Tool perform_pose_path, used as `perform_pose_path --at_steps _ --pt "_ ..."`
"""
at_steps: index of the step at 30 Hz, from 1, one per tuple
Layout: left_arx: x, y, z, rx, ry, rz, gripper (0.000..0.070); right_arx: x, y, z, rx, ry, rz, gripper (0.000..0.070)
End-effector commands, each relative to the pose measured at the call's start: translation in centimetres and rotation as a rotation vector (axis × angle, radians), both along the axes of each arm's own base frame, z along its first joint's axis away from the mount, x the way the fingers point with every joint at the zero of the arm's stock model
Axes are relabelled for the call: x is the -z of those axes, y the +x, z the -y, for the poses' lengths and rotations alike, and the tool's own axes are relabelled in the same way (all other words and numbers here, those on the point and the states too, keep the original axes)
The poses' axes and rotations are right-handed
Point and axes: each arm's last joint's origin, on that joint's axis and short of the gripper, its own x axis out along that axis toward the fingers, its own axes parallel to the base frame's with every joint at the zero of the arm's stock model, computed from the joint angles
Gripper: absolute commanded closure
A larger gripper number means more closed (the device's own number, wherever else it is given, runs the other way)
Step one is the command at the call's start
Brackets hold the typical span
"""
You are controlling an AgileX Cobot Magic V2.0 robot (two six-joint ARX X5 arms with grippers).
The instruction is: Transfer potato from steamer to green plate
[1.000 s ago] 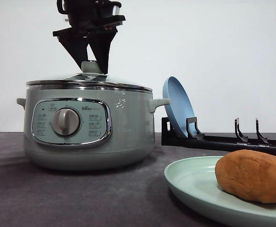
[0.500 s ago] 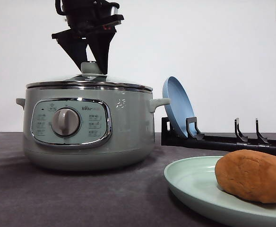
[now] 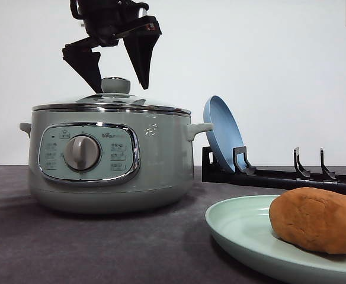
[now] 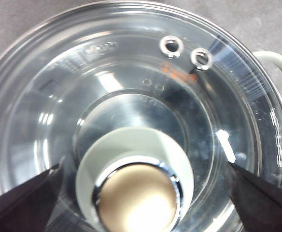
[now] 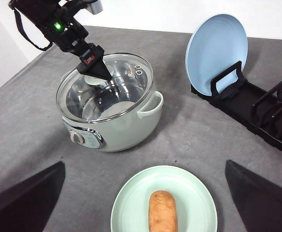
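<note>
The potato (image 3: 318, 219) (image 5: 162, 210) lies on the green plate (image 3: 238, 228) (image 5: 131, 203) at the table's front right. The steamer (image 3: 111, 157) (image 5: 109, 104) stands at the left with its glass lid on. My left gripper (image 3: 119, 87) (image 4: 145, 166) (image 5: 95, 65) hangs open just above the lid, one finger on each side of the green knob (image 3: 115, 84) (image 4: 136, 188) and apart from it. High over the table, my right gripper (image 5: 145, 164) is open with nothing between its fingers (image 5: 25, 198), above the green plate.
A blue plate (image 3: 222, 133) (image 5: 217, 48) leans upright in a black dish rack (image 3: 279, 174) (image 5: 257, 111) behind the green plate, right of the steamer. Grey table (image 5: 189, 135) lies bare between steamer, rack and plate.
My left gripper was shut on the lid knob; its fingers have now spread open and let go. The lid rests on the steamer. Potato and plate have not moved.
</note>
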Motion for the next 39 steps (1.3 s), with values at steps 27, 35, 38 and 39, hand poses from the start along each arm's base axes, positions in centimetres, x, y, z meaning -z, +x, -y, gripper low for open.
perform_pose_path --at_steps 27,35,38,39 --pt "-8.5 -17.5 -8.7 -0.002 -0.228 0.429 0.0018 0.0 0.0 0.0 -0.043 -0.082 0.045 0.0007" --pt "-4.2 -22.6 -11.3 -0.051 -0.336 0.540 0.0018 2.4 1.2 -0.8 -0.042 -0.147 -0.013 0.0008" --pt "-3.3 -24.0 -12.0 -0.076 -0.368 0.551 0.0017 4.1 1.7 -1.1 -0.031 -0.170 -0.037 0.0008" --pt "-3.2 -24.4 -12.2 -0.082 -0.376 0.553 0.0018 4.6 1.9 -1.1 -0.029 -0.168 -0.039 0.0008"
